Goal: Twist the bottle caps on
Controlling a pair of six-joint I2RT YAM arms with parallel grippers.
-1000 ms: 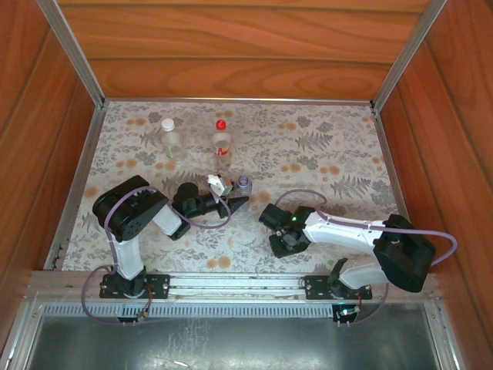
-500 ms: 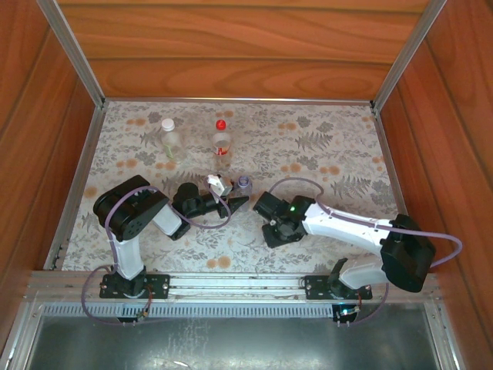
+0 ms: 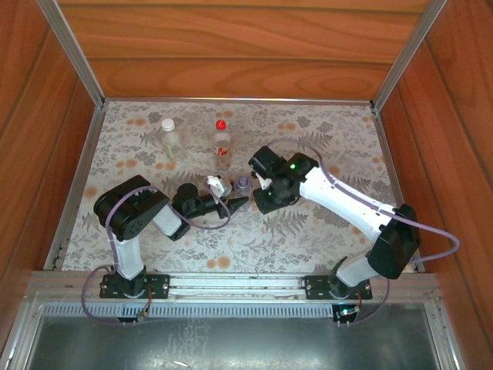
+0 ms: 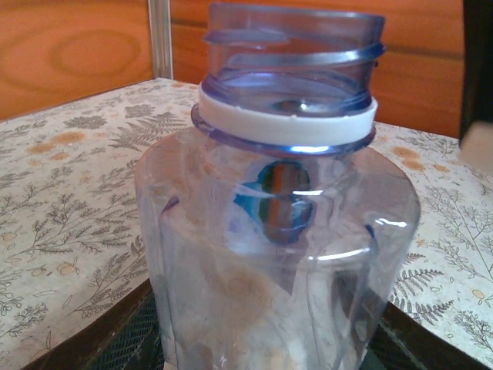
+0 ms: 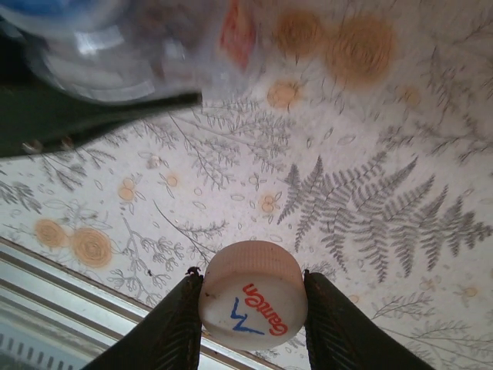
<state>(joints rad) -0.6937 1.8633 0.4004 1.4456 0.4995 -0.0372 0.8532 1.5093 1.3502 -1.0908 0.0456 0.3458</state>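
Overhead, left arm (image 3: pixel 135 216): folded low, left gripper (image 3: pixel 234 202) pointing right, clamped on the purple-tinted bottle (image 3: pixel 243 184) standing mid-table (image 3: pixel 331 154).
Right arm (image 3: pixel 347 204): stretched forward and leftward, wrist just beside that bottle.
Right gripper (image 5: pixel 253 287): fingers pinching a pale cap (image 5: pixel 253 302) printed red and blue, above the table.
Left wrist view: bottle mouth uncapped, threads bare.

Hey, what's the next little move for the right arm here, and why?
Probably carry the pale cap, clamped in the right gripper, over the open threaded neck of the bluish-purple bottle and lower it squarely. The left gripper holds that bottle upright, its neck is uncapped, and the cap sits beside it, not above.
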